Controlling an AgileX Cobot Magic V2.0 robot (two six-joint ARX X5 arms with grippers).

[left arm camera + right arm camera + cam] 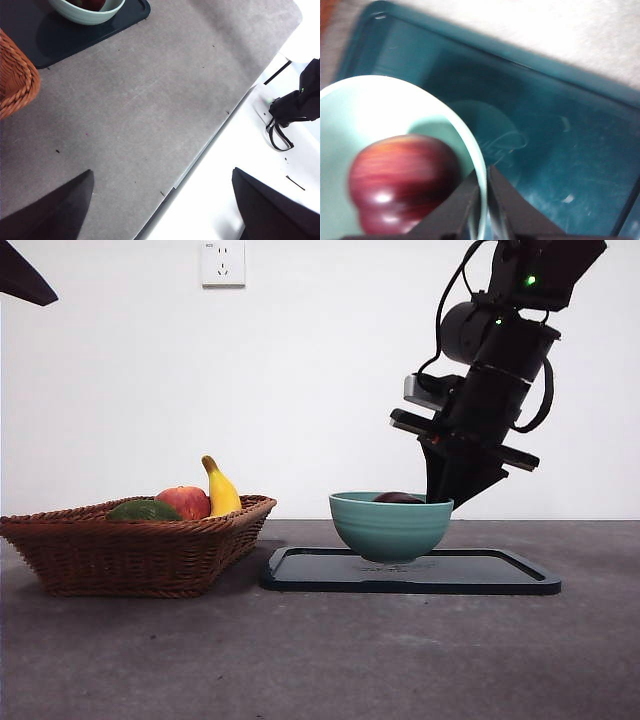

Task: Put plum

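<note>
The dark maroon plum (398,498) lies inside the teal bowl (390,525), its top just showing over the rim. The right wrist view shows the plum (400,185) close up and blurred in the bowl (370,110). My right gripper (440,502) comes down from the upper right to the bowl's right rim. Its jaws (482,175) are pressed together with the rim running between them, beside the plum and not touching it. My left gripper (162,172) hangs open near the table's edge, far from the bowl (85,17), holding nothing.
The bowl stands on a dark tray (480,575). To its left is a wicker basket (130,550) with a red apple (184,502), a banana (222,490) and a dark green fruit (143,510). The waiting left arm shows as a black tip (20,280).
</note>
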